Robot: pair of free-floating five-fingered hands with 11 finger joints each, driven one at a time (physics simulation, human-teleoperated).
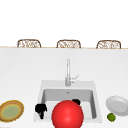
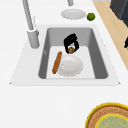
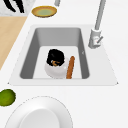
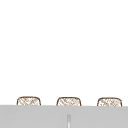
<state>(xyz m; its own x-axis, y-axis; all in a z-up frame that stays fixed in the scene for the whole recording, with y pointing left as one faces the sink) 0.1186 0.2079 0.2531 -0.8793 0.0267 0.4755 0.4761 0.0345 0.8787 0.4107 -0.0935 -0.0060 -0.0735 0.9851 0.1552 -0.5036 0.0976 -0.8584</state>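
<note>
My right hand is low inside the sink, its fingers curled round a small brown thing. It hangs just above a white bowl on the sink floor, and a long brown stick lies against the bowl's faucet side. From the right side, the same hand sits on top of the bowl, beside the stick. In the front view a big red ball covers most of that hand. My left hand floats before the sink's left front corner, fingers hanging loose.
A faucet stands at the back of the sink. On the counter to the left is a yellow-brown plate. To the right are a white plate and a green lime. Three wicker chairs line the far edge.
</note>
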